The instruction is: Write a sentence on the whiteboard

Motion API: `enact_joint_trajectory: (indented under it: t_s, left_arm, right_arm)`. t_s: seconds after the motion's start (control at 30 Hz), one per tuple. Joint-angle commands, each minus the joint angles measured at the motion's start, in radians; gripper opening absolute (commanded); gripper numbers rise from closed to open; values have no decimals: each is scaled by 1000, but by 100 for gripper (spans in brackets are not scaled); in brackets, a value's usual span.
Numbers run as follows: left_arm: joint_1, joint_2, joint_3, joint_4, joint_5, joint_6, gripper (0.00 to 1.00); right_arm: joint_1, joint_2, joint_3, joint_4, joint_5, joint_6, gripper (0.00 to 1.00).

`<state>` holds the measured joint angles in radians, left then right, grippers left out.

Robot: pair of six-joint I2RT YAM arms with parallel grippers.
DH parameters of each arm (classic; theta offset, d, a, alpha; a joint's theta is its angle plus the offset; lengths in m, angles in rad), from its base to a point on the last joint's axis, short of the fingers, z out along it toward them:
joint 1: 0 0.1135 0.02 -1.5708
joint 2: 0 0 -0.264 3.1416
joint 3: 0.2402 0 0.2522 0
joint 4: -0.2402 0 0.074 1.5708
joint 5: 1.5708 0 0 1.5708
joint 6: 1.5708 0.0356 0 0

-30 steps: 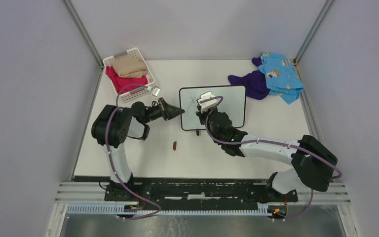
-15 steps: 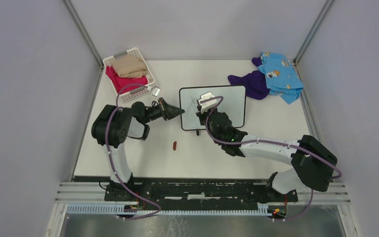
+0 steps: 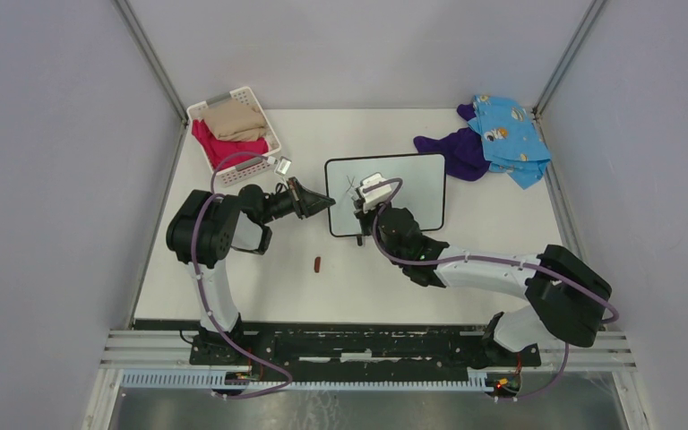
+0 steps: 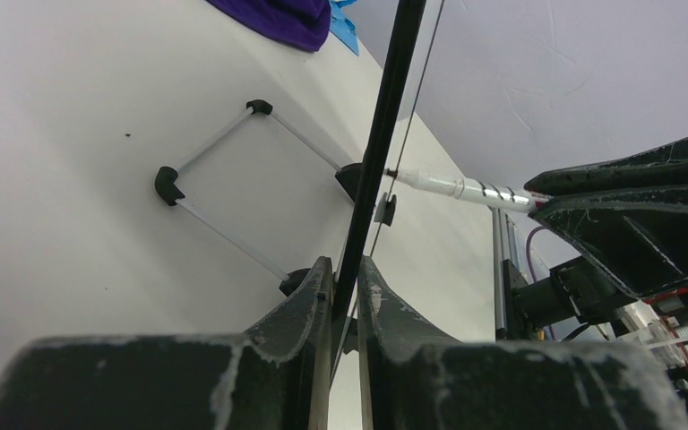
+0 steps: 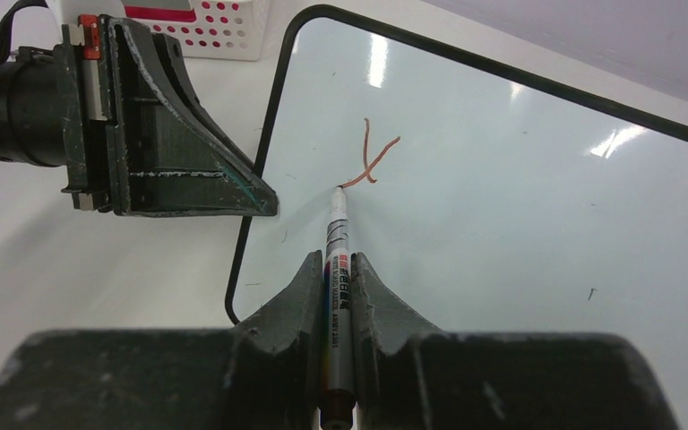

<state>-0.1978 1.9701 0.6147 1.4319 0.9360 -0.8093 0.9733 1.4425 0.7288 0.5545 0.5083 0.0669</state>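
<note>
The whiteboard [image 3: 412,184] stands in the table's middle, propped on its black feet [image 4: 168,184]. My left gripper [image 3: 330,203] is shut on its left edge, and the left wrist view has the black frame [image 4: 385,134] pinched between the fingers [image 4: 309,300]. My right gripper [image 5: 331,260] is shut on a white marker [image 5: 335,237]. The marker's tip touches the board [image 5: 520,206] near the upper left corner. Of the sentence, a reddish-brown y-shaped mark [image 5: 372,161] is the only writing I see. The marker [image 4: 466,189] also shows in the left wrist view, against the board.
A small dark red cap [image 3: 317,263] lies on the table in front of the board. A white basket [image 3: 249,91] with folded clothes stands at the back left. Blue cloth [image 3: 506,134] and purple cloth [image 3: 455,150] lie at the back right, next to the board.
My right gripper has slid slightly toward the near side of the board with the marker. The left gripper and the board have stayed where they were.
</note>
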Motion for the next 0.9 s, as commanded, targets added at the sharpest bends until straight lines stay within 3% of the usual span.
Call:
enact_joint_trajectory:
  t_s: [0.0,0.5,0.87]
  left_arm:
    - [3,3,3,71,12,33,15]
    - [3,5,3,67,14,35,15]
    - [2,9,3,68,14,33,15]
  right_arm:
    - [9,30,24,-14,-38,20,0]
    - [4,-162,-22,8,47,-47,0]
    - [-26,-128,-1,2,44,-90,0]
